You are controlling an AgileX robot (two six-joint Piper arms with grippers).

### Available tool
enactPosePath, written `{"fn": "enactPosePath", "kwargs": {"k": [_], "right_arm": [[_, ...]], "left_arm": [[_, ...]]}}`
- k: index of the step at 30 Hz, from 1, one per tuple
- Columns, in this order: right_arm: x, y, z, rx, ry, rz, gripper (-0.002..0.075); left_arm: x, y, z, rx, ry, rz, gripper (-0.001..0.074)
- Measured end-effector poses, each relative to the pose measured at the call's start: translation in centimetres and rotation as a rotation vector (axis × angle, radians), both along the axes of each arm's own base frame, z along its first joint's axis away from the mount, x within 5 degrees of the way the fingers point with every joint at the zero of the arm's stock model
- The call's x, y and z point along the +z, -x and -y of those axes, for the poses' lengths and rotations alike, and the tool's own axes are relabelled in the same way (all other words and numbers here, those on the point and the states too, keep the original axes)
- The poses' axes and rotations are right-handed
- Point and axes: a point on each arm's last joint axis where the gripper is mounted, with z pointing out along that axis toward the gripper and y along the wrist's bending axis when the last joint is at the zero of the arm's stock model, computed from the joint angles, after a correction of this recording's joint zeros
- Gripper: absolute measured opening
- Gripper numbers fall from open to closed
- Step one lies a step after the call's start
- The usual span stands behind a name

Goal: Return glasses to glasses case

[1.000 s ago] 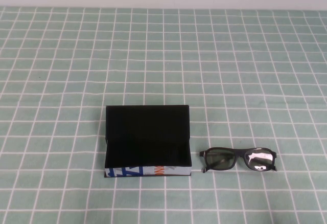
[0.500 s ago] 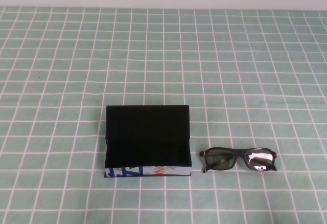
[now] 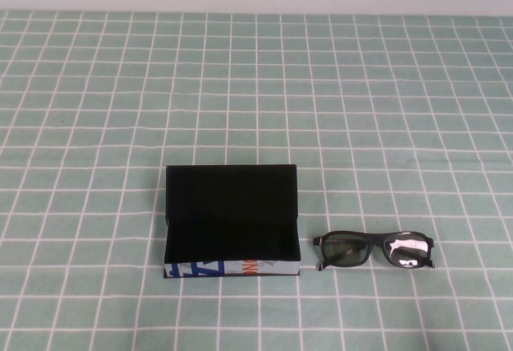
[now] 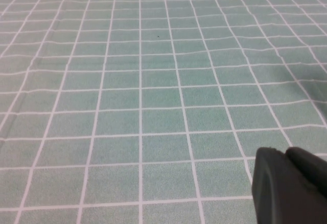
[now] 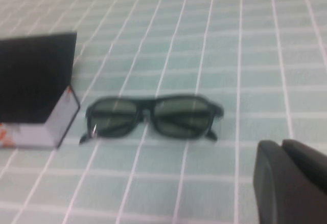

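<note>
Matt case, glossy glasses, soft checked cloth

The glasses case (image 3: 231,221) looks matt black, with a printed paper-like front edge (blue, white, orange). The glasses (image 3: 374,250) have shiny black plastic frames and reflective dark lenses. The tablecloth (image 3: 361,94) is smooth green fabric, faintly rippled. Each gripper's visible part looks matt black.

The print on the glasses case (image 3: 231,268) front edge cannot be read.

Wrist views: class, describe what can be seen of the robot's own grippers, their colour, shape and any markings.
Little shows. The left gripper and the right gripper each appear as a matte black, rounded blocky part at the picture's corner, with a seam between two pieces. No cables or markings are visible. Neither arm appears in the high view.
</note>
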Motion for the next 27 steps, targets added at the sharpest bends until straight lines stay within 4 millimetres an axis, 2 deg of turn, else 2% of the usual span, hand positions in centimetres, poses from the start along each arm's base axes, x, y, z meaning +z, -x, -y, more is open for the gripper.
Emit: {"fn": "enactPosePath", "kwargs": {"k": [15,20,24,27], "right_arm": [[3.3,-0.6,1.3,-0.161,-0.122,0.35,-0.0011],[5.7,0.0,2.6,-0.289,-0.18,0.622,-0.0011],[7.8,1.3,3.9,-0.416,-0.228,0.898,-0.0011],[9.5,2.1,4.0,-0.425,-0.218,1.004,-0.0011]], "left_arm": [[0.0,0.0,-0.2,0.004,-0.051,0.008,-0.0002],[0.0,0.0,-0.2,0.004,-0.055,0.008,-0.0002],[0.0,0.0,-0.2,0.004,-0.055,0.008,-0.0002],[0.0,0.0,-0.2,0.004,-0.055,0.008,-0.0002]]}}
